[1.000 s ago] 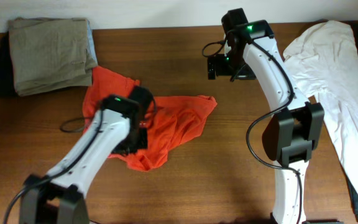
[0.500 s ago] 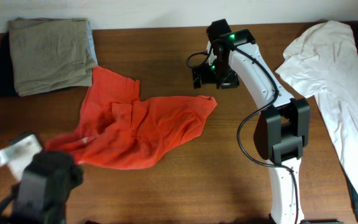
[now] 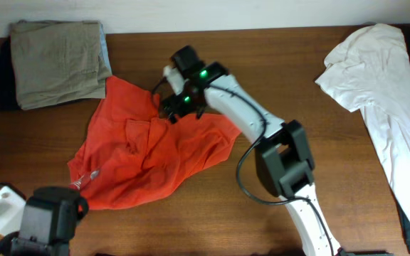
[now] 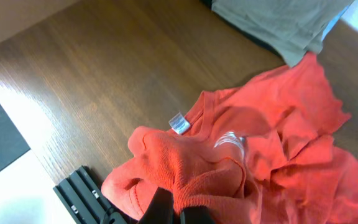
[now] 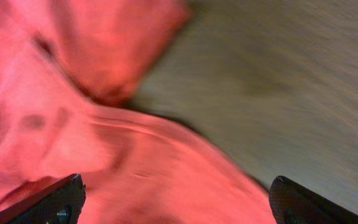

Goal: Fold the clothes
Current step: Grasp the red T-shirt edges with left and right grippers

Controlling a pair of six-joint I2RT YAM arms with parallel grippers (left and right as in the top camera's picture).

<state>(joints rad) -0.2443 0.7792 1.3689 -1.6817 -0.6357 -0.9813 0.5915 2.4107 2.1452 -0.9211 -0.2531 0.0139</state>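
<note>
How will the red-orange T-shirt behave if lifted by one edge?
Likely floppy: the red-orange T-shirt lies in loose creases and bunches into a mound at the left tool. Probably light, since thin folds stand up unaided. Pushed, it would likely ruck up like its existing wrinkles rather than slide whole.

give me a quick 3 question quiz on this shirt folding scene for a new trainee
1. True or false: the right gripper is open over the T-shirt.
2. The left gripper is: A) open and empty B) shut on the T-shirt C) shut on a cable.
3. What small white item shows by the shirt's neckline in the left wrist view?
Key: 1 true; 2 B; 3 the neck tag.
</note>
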